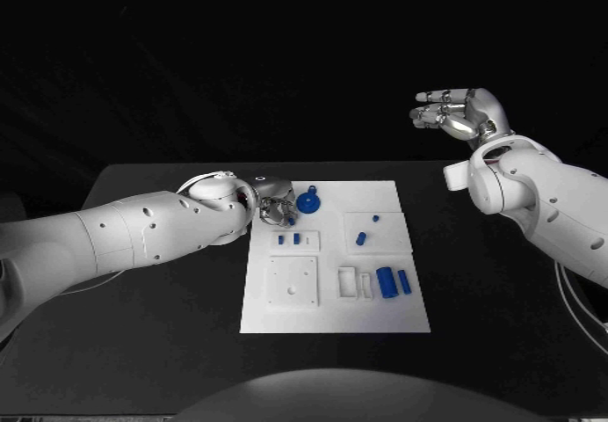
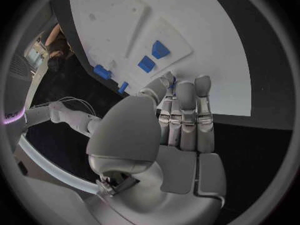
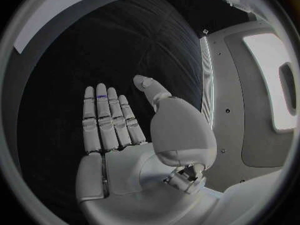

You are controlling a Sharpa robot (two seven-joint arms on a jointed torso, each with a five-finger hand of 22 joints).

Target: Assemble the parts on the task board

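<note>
Black tabletop [image 1: 152,352] carries white task board [image 1: 332,312], w/ blue parts [image 1: 394,282] lying near its right edge. Left hand [image 1: 271,207] sits at board's far-left corner beside round blue part [image 1: 308,204]; can't tell if it's gripping. Right hand [image 1: 453,113] raised off board, fingers spread, holding nothing.

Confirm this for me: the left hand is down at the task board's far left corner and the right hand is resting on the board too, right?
Not quite. The left hand is at the task board, but the right hand is raised beyond the table, touching nothing, as the head view shows.

lab: black table [image 1: 152,352], task board [image 1: 332,312]
</note>
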